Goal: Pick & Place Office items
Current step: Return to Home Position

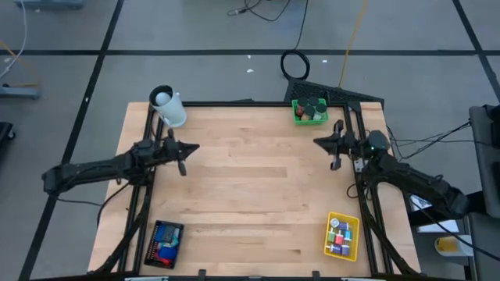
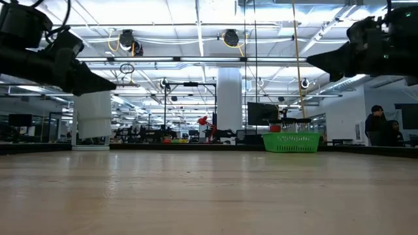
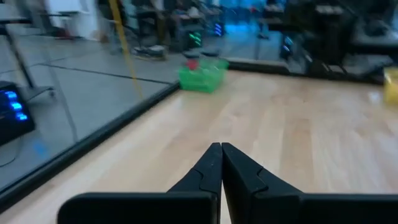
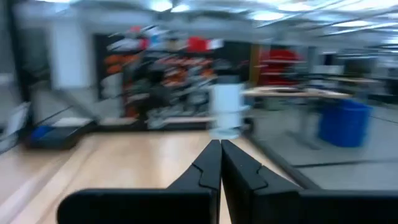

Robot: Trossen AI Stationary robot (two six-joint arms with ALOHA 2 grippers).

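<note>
Small office items lie in three trays at the table's corners. Dark and red pieces fill the green tray (image 1: 309, 110) at the far right. Red, teal and white pieces sit in the yellow tray (image 1: 342, 236) at the near right, blue and red ones in the black mesh tray (image 1: 165, 243) at the near left. My left gripper (image 1: 195, 147) hangs shut and empty above the table's left edge, pointing level toward the right. My right gripper (image 1: 316, 142) hangs shut and empty above the right edge, pointing left. Each wrist view shows its shut fingertips, left (image 3: 221, 146) and right (image 4: 220, 143).
A white cup (image 1: 168, 107) lies at the far left corner, just beyond my left arm. The wooden table top (image 1: 250, 187) stretches between the two grippers. Black frame rails run along the table's sides. People stand in the room far behind the table (image 2: 377, 124).
</note>
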